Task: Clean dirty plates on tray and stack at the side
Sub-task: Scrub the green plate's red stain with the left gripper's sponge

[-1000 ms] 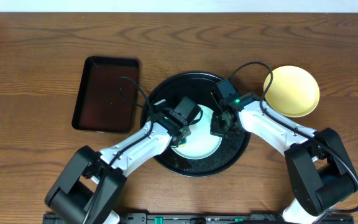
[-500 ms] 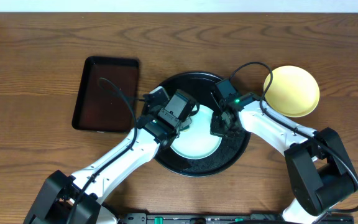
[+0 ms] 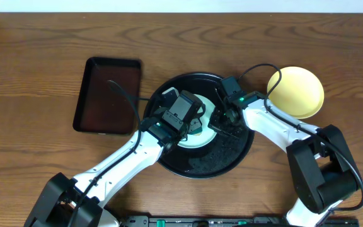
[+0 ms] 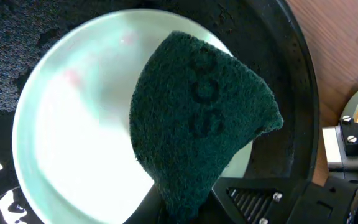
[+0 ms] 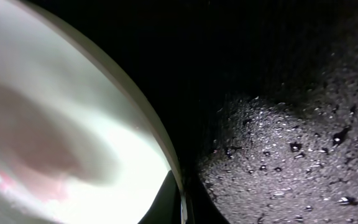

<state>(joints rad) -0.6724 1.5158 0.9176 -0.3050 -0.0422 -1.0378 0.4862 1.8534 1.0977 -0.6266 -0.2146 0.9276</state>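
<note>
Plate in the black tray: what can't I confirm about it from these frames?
Overhead: the left gripper and right gripper cover most of the plate.
Left wrist: the sponge hides the plate's middle, so any smear beneath is unknown.
Right wrist: the plate is blurred; reddish patches may be smear or shadow, and the bottom edge cuts off where the gripper meets the rim.

Overhead light is even and diffuse with a faint sheen on the wood surface; left wrist view shows the pale plate washed out by glare and the green scouring pad sharp; right wrist view has a blurred, overexposed plate rim and an underexposed black tray with glinting droplets.
</note>
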